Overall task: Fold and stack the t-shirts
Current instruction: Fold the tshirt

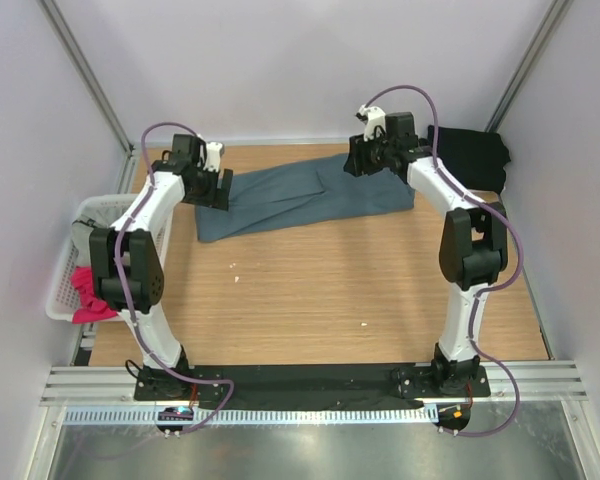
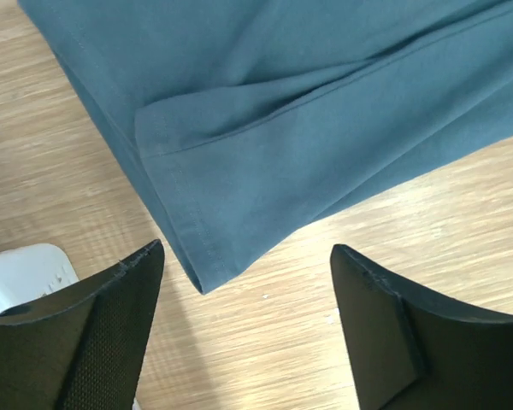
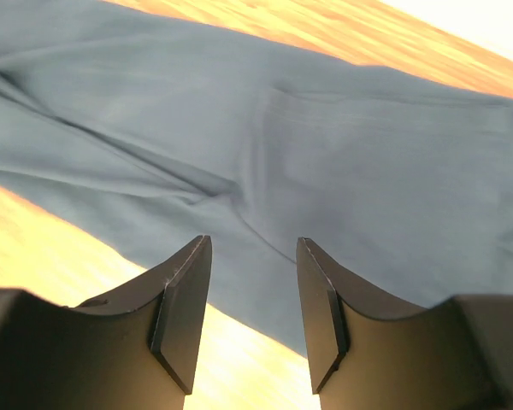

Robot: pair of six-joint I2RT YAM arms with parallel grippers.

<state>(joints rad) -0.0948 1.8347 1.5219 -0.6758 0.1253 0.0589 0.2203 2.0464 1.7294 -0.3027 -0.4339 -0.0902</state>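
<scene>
Stretching across the far side of the wooden table [image 1: 310, 290], the slate blue-grey t-shirt [image 1: 300, 195] has an arm at each end. The left gripper [image 1: 218, 189] hovers by its left corner, fingers wide apart and empty. The right gripper [image 1: 358, 160] hangs over its far edge, fingers slightly parted, gripping nothing. A black t-shirt [image 1: 470, 155] lies far right, and a pink t-shirt [image 1: 88, 295] sits in the white basket [image 1: 58, 288].

Wooden table [image 1: 310, 300]: blue-grey t-shirt [image 1: 300, 195] spread far side, black t-shirt [image 1: 470, 155] far-right corner.
</scene>
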